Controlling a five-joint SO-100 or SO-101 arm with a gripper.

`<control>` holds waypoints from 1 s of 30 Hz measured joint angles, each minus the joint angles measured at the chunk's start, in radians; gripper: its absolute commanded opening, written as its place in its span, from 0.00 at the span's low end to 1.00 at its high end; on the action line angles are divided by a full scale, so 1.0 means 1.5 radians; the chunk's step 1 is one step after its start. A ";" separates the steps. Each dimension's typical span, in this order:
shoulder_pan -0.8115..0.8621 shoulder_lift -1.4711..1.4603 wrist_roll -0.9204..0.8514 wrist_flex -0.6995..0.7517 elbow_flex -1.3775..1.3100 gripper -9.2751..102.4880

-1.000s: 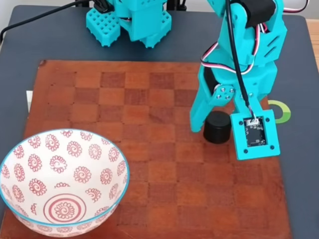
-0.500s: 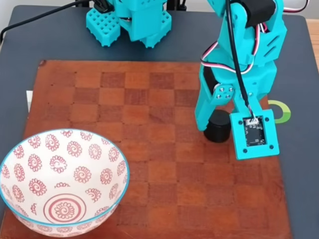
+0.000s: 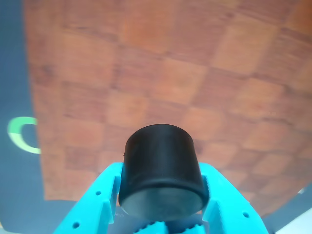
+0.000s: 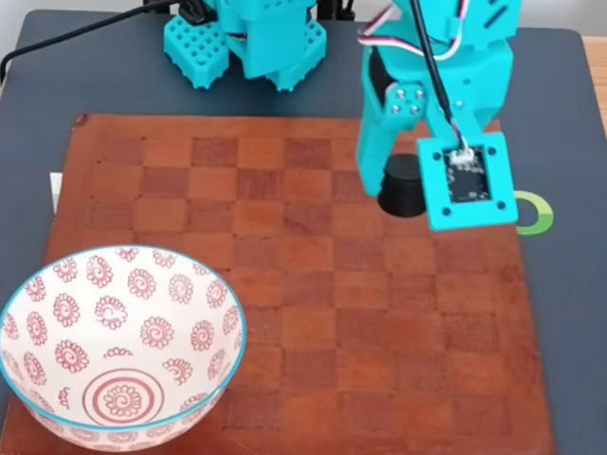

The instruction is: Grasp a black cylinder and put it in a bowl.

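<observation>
One second is making a plain difference: the teal gripper (image 4: 403, 194), which was closing around the black cylinder (image 4: 402, 183) low on the board a moment back, is now carrying it higher in the fixed view, and the whole arm is sitting further toward twelve o'clock. The fingers are clenching the cylinder from both sides; in the wrist view the cylinder (image 3: 162, 170) is filling the gap between the two teal jaws, with each inner face pressing against its wall. I judge the grasp to be made and the lift to be under way, so the carry to the bowl (image 4: 230, 318) is what is coming next.

That bowl is waiting at about eight o'clock of the chequered board (image 4: 285, 313), well apart from the gripper, and nothing is lying inside it.

As for materials, the cylinder is looking matte and faintly rubbery, short and squat, with a flat face and softly rounded edges. The gripper is showing the layered, slightly ridged plastic of printed parts, with small screw holes along the fingers. The bowl is reading as glossy glazed ceramic, white with red spiral flowers, a light blue rim and red rings at its centre. The board is looking like worn reddish-brown leather or wood in alternating squares, lying on a dark grey table (image 4: 569, 313).
</observation>
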 measured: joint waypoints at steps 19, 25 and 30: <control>0.260 0.000 -0.327 -0.054 -0.145 0.21; 0.321 0.000 -0.400 -0.143 -0.145 0.21; 0.352 -0.047 -0.428 -0.199 -0.147 0.21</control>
